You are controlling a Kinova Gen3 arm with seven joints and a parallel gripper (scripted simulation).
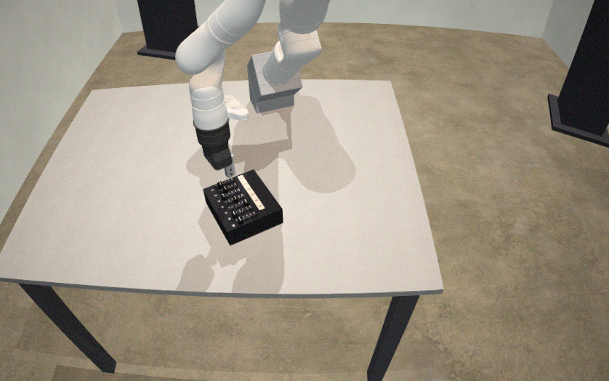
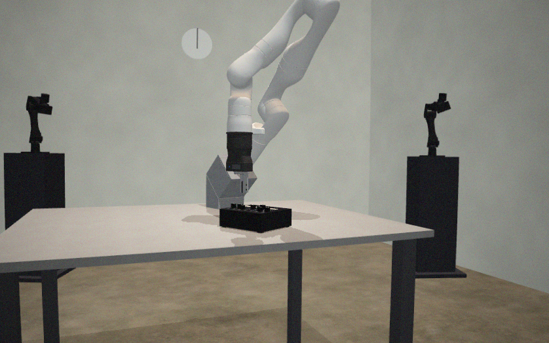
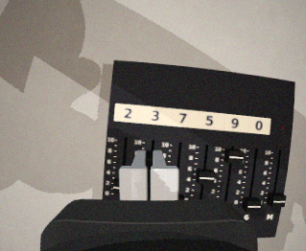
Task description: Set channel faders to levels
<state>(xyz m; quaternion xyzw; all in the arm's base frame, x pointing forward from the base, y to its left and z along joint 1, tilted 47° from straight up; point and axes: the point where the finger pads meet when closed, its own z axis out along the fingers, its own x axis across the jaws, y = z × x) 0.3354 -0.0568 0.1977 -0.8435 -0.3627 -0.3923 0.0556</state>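
The lighting desk (image 1: 254, 215) sits a little left of centre in the top view, a squat black box turned at an angle on the pale table (image 1: 108, 198). The gripper (image 3: 149, 178) hangs just above its far-left end, fingers pressed together with nothing between them. In the wrist view they cover the lower part of the second and third channel slots.

Along the upper part of the desk runs the tape (image 3: 191, 120), reading 2 3 7 5 9 0. Of the caps that show, one (image 3: 206, 176) sits about mid-slot, another (image 3: 234, 155) high, and two more (image 3: 276, 199) low at the lower right (the rightmost, marked M, I take to be the master).

The box looks rigid, and I'd guess light enough to skid or tip under a hard sideways shove, so it should be left alone. The caps are small, stiff and probably slick. A closed fingertip set against a cap's edge, pushing gently along the slot, seems the right contact. The master, close beside the last channel, could be knocked.
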